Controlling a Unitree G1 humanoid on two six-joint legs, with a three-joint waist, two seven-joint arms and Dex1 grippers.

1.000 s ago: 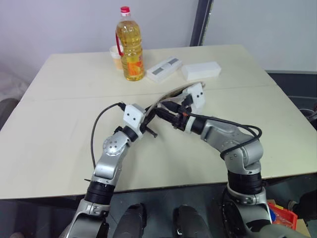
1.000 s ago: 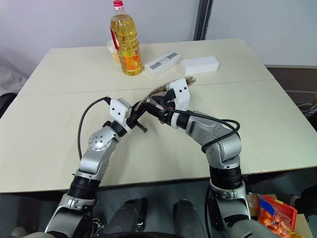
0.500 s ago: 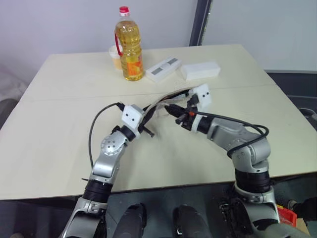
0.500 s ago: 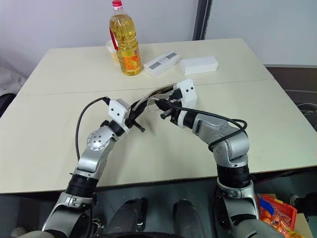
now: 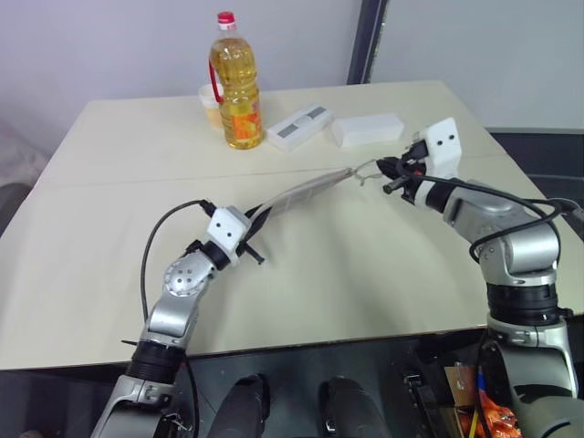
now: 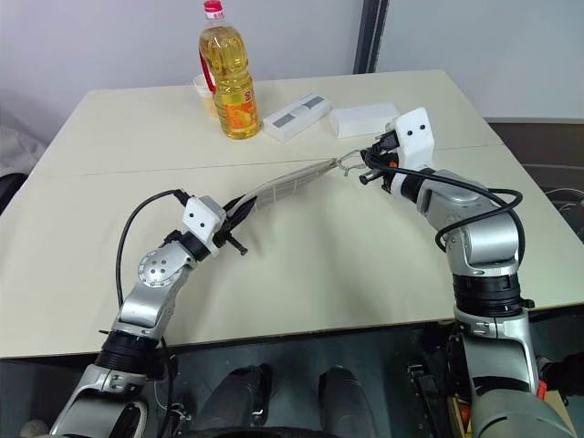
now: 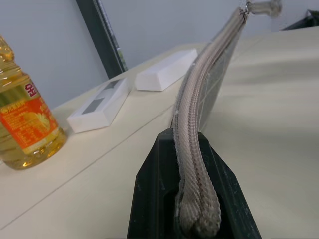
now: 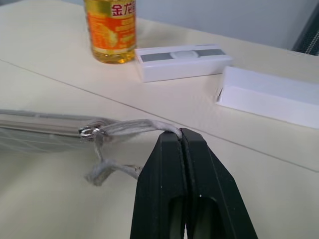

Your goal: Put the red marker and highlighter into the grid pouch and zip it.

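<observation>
While both tools pinch its ends, grid pouch (image 5: 301, 192) hangs mid-table.

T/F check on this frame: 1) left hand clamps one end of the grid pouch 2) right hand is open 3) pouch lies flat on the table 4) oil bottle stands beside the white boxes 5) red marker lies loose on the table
1) True: the left hand grips the grid pouch at its end.
2) False: the right hand is shut on the pull loop.
3) False: it hangs stretched between both hands above the table.
4) True: oil bottle, white boxes.
5) False: no marker lies there.
</observation>
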